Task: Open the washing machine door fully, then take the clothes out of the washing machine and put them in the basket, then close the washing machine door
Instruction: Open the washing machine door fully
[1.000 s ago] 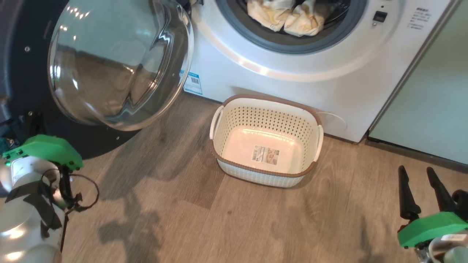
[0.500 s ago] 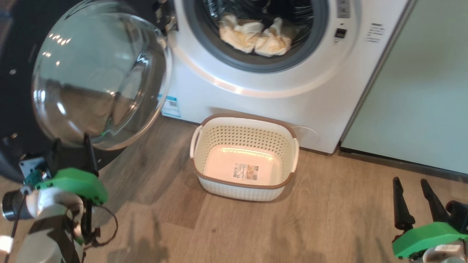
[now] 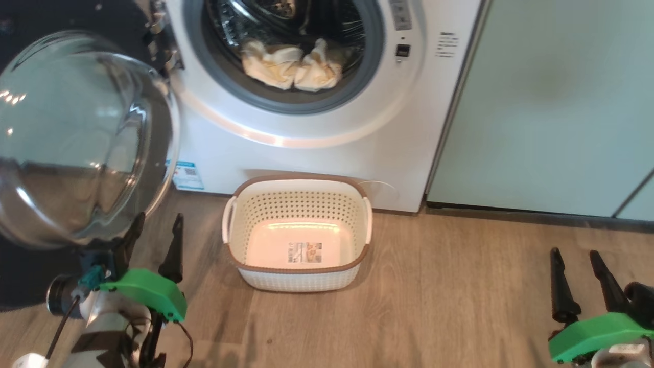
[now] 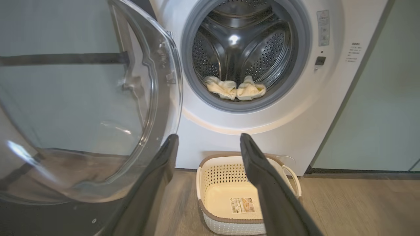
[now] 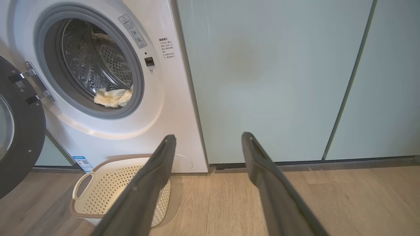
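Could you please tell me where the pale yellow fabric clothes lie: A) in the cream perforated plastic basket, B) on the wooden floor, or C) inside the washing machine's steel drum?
C: the pale yellow fabric clothes sit bunched inside the steel drum, while the cream perforated plastic basket holds no garment.

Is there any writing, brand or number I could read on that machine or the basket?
Nothing reads clearly.
Blue label sticker on the washing machine: code square, print too small.
Warning sticker beside its opening: blurred.
Grey print lines on its front: too small.
Label on the basket floor: barcode, print unreadable.
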`<state>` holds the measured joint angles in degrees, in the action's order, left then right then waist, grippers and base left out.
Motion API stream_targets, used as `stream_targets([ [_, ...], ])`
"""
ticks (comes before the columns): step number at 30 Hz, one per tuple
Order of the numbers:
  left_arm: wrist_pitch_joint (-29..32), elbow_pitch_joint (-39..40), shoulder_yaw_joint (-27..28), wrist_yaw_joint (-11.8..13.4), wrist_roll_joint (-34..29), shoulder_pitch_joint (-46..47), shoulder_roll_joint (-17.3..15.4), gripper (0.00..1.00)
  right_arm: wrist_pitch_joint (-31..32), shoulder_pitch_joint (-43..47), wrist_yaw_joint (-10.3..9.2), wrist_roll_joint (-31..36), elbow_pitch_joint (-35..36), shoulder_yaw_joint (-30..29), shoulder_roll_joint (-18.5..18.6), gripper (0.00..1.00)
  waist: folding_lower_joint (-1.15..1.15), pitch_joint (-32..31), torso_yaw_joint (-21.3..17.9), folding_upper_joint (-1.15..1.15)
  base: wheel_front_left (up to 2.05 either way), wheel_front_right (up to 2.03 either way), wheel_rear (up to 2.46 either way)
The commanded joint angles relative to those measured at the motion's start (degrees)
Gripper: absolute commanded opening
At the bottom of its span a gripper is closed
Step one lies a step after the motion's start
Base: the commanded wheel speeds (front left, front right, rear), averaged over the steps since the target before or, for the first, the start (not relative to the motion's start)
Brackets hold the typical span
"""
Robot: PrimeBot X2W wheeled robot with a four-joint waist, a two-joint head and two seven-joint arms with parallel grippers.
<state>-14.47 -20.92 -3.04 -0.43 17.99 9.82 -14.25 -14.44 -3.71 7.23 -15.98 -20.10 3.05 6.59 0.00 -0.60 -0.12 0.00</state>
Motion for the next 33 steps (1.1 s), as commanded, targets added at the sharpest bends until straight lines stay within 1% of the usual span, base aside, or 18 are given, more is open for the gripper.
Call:
stream_targets([
  [1, -0.5, 1.5, 1.9, -0.4, 0.1, 1.8, -1.8, 1.00, -0.6, -1.2, 0.25, 0.6, 2.3, 1.1, 0.2, 1.00, 0.00, -0.3, -1.6, 0.00, 0.00, 0.00, 0.00],
  [5, -0.5, 0.9, 2.5, -1.5, 1.3, 2.0, -1.5, 1.00, -0.6, -1.0, 0.25, 1.3, 2.9, 1.4, 0.5, 1.00, 0.00, -0.5, -3.5, 0.00, 0.00, 0.00, 0.00],
  [12, -0.5, -0.6, 3.9, -2.2, 1.9, 2.4, -0.7, 1.00, -0.6, -0.9, 0.25, 3.4, 4.3, 1.5, 1.2, 1.00, 0.00, -0.8, -5.9, 0.00, 0.00, 0.00, 0.00],
  [19, -0.5, -2.6, 4.8, -3.0, 1.6, 2.8, 0.2, 1.00, -0.6, -0.4, 0.25, 5.3, 5.2, 1.6, 1.5, 1.00, 0.00, -1.1, -6.7, 0.00, 0.00, 0.00, 0.00],
  [26, -0.5, -5.1, 5.5, -4.0, 0.8, 3.4, 1.1, 1.00, -0.6, 0.2, 0.25, 7.0, 5.9, 2.4, 1.8, 1.00, 0.00, -1.5, -6.8, 0.00, 0.00, 0.00, 0.00],
  [33, -0.5, -6.1, 6.5, -4.8, -0.2, 4.3, 1.5, 1.00, -0.6, 0.7, 0.25, 7.3, 6.1, 2.2, 1.4, 1.00, 0.00, -1.8, -6.9, 0.00, 0.00, 0.00, 0.00],
])
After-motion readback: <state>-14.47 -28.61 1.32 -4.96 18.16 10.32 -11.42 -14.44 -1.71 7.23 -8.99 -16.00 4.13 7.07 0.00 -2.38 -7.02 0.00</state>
